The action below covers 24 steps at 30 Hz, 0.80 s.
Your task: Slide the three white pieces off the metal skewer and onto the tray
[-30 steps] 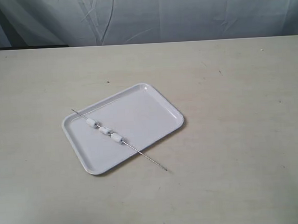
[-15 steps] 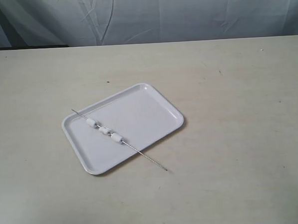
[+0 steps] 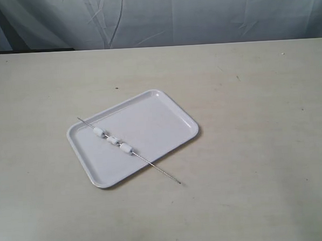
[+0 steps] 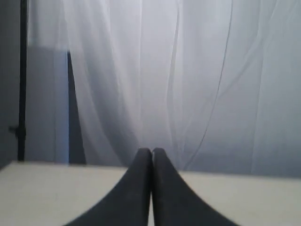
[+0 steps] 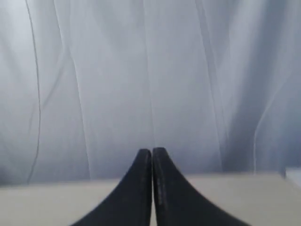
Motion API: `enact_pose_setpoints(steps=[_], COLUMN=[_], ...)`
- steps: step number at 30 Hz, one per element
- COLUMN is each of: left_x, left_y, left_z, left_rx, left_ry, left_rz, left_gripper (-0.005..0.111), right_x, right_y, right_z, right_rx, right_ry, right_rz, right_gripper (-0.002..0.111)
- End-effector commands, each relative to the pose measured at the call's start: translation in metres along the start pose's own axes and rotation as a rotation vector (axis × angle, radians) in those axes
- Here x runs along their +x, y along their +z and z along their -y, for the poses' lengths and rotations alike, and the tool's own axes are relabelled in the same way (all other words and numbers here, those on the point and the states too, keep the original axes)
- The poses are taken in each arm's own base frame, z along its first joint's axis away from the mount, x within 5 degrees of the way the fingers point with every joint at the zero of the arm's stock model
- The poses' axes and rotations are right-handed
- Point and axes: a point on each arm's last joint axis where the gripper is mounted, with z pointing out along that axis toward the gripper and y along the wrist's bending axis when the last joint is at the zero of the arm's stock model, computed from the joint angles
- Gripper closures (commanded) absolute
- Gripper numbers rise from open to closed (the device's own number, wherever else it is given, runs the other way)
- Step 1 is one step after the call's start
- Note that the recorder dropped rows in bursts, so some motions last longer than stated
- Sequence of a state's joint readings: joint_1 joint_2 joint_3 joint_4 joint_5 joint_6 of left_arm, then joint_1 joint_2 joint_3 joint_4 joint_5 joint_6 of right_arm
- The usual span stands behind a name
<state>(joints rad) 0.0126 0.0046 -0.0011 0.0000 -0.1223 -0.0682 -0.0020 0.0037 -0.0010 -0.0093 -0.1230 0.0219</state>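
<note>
White plastic sets off the whole job: the tray [image 3: 150, 113] lies on the beige counter [image 3: 259, 147] a little left of centre, turned at an angle to the counter's edges, with the metal skewer [image 3: 155, 167] laid across its left part. The skewer's long axis runs on a diagonal. One tip pokes just past the tray's rim toward the far left corner of the counter, and the other end overhangs the near rim and rests on the counter, aimed at the near right corner. The three white pieces [image 3: 113, 140] are threaded in a row on the half over the tray, close together and all inside the rim, so none has come off yet. Neither arm shows in the exterior view. The left gripper [image 4: 151, 151] and the right gripper [image 5: 151, 151] each have their fingers pressed together on nothing, and both wrist views look level over the counter at a pale curtain [image 4: 197, 70]. The skewer therefore lies out ahead of and below both grippers, well apart from them. The left arm probably has the shorter reach to the pieces. The bare overhanging end points toward the right arm's side, so that end looks like the natural place to take hold.
</note>
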Motion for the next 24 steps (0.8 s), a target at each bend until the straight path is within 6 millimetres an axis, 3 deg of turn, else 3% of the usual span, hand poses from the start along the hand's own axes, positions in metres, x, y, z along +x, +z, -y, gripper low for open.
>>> enact_pose_setpoints(steps=[1, 11, 16, 21, 22, 24], left_x=[-0.027, -0.051, -0.054, -0.053, -0.062, -0.102], left_y=[-0.005, -0.016, -0.018, -0.018, -0.020, -0.026], left_z=[0.001, 0.002, 0.003, 0.003, 0.003, 0.004], left_rx=[0.020, 0.038, 0.041, 0.041, 0.042, 0.030], left_ry=[-0.021, -0.021, -0.015, -0.015, -0.018, -0.010], left_rz=[0.302, 0.594, 0.633, 0.625, 0.671, 0.791], left_gripper=[0.107, 0.107, 0.107, 0.107, 0.107, 0.107], right_x=[-0.030, -0.058, -0.064, -0.058, -0.068, -0.113], right_y=[-0.006, -0.021, -0.027, -0.021, -0.021, -0.020], right_z=[-0.001, 0.004, 0.006, 0.007, 0.007, 0.005], right_rx=[-0.009, 0.016, 0.034, 0.010, 0.004, -0.012], right_ry=[0.004, 0.068, 0.097, 0.207, 0.223, 0.216], right_rz=[0.344, 0.695, 0.784, 0.687, 0.688, 0.664], right_gripper=[0.107, 0.107, 0.107, 0.107, 0.107, 0.107])
